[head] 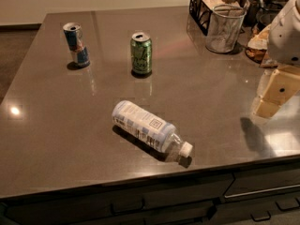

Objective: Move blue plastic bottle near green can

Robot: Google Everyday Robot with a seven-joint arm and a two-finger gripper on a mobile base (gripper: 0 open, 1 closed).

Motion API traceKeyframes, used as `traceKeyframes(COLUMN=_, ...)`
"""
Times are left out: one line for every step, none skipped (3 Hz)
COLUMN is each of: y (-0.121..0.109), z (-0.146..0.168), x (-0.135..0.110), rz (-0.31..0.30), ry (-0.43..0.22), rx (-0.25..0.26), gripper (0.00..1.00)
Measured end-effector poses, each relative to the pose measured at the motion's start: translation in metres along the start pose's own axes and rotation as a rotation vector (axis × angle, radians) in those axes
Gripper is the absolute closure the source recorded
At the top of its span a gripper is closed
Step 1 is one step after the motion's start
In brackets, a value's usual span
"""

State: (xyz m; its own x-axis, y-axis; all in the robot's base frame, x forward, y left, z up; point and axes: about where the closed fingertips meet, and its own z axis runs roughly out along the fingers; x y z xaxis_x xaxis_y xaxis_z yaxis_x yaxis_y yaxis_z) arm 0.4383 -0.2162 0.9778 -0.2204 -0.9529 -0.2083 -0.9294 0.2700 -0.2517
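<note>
The blue plastic bottle [149,127] lies on its side on the dark countertop [47,121], white cap toward the front right edge. The green can [141,53] stands upright behind it, toward the middle back, well apart from the bottle. My gripper [273,96] hangs at the right edge of the view above the counter, well to the right of the bottle and touching nothing.
A slim blue, red and silver can [77,45] stands at the back left. A wire mesh cup [225,28] and a black wire basket [205,6] stand at the back right, with bowls [257,48] beside them. The counter's front edge runs just below the bottle.
</note>
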Motion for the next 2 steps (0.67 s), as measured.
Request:
traceKeyframes(y=0.000, z=0.000, x=0.000, rz=0.000, ry=0.000, rx=0.000, gripper=0.00)
traceKeyframes(y=0.004, z=0.006, x=-0.016, rz=0.006, ry=-0.017, rx=-0.013, gripper=0.00)
